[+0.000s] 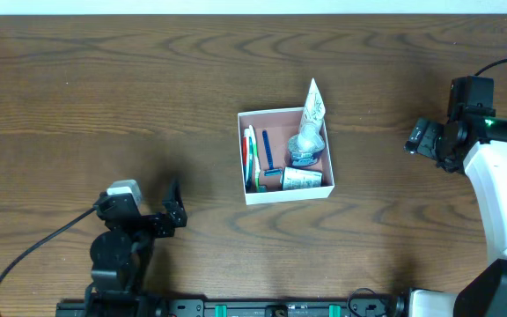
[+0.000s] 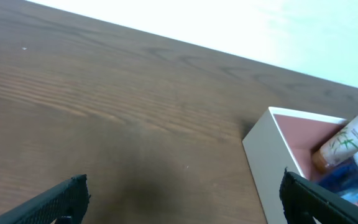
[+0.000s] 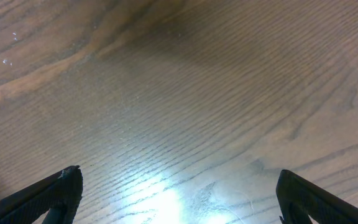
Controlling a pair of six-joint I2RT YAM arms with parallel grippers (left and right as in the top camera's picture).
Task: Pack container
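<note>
The black fingers of the left tool (image 2: pixel 182 193) fill the bottom corners of the left wrist view, spread wide with nothing between them but the brown wood-grain table (image 2: pixel 104 93). Just past its right finger rises a white corner of the square shallow cardboard container (image 2: pixel 263 162), pinkish-brown inside. This tool sits off the container's near left corner. The right tool (image 3: pixel 179 190) is also wide open and empty, over bare table well to the container's right.

Inside the container, slim toothbrush-like sticks (image 1: pixel 251 157) lie along its left wall. A clear plastic bottle (image 1: pixel 304 145) sits at its right side and a short white tube (image 1: pixel 301 179) lies against its near wall. A tall white tube with green print (image 1: pixel 312 101) leans in its far right corner, poking above the rim.

Nothing loose shows around the container, so packing looks close to finished. The likely risks are a careless sweep of the left tool shoving the light cardboard sideways, or any knock tipping the leaning tube out over the rim.
</note>
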